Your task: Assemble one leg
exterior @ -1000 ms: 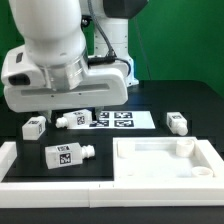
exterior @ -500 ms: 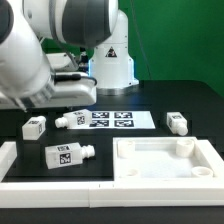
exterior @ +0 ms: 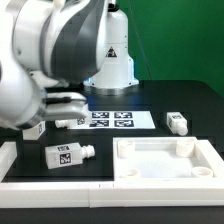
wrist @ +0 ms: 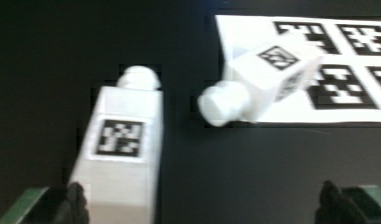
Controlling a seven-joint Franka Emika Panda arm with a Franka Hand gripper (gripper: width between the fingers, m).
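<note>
The step in hand looks like the reach for a first leg: nothing is gripped, and no leg sits in the tray [exterior: 122,160], which lies near the counter [exterior: 190,100] edge closest to the exterior camera, toward that view's right.

In the wrist view the gripper [wrist: 201,205] hangs wide open and empty, one dark finger on each side of the frame. Below it lies the leg [wrist: 119,135], flat on the black counter, tag up, rounded tip pointing away from the fingers. It lies closer to one finger than the other, so it is not centred in the opening. A second leg [wrist: 267,80] lies just beyond, resting on the edge of the marker board [wrist: 347,60].

The exterior view shows two more: a front leg [exterior: 68,154] toward that view's left and a far leg [exterior: 177,122] near its right edge. The arm hides much of the left side, so I cannot tell which piece there is the one under the wrist.

The next move likely calls for sliding sideways until the leg sits midway between the fingers, then lowering and closing across its narrow sides, clear of the neighbour.
</note>
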